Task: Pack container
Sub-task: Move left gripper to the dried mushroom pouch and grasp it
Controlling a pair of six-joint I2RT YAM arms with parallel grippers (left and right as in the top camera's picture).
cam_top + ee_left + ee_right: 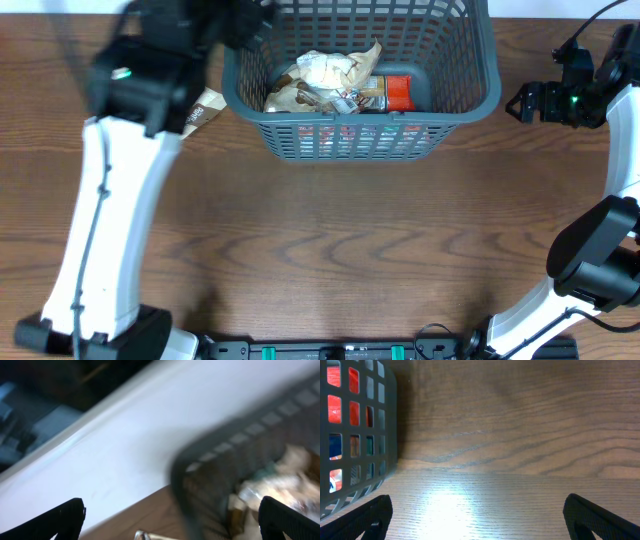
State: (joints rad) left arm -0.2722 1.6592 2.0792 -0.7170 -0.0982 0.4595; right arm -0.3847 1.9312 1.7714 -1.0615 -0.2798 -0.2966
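Note:
The dark grey-blue basket (pixel 360 135) stands at the back centre and holds several snack packets (pixel 335 80), one of them red (pixel 398 92). My left gripper (pixel 245 22) hovers blurred over the basket's back left corner. In the left wrist view it is open and empty (pixel 172 510), with the basket's rim (pixel 200 467) and packets (pixel 280 480) below it. My right gripper (pixel 520 103) is just right of the basket, low over the table. It is open and empty (pixel 477 505), with the basket's slotted wall (pixel 375 435) to its left.
A brown and white packet (pixel 205 108) lies on the wood table (pixel 340 250) left of the basket, partly under my left arm. A white wall (pixel 150 435) shows behind the table's back edge.

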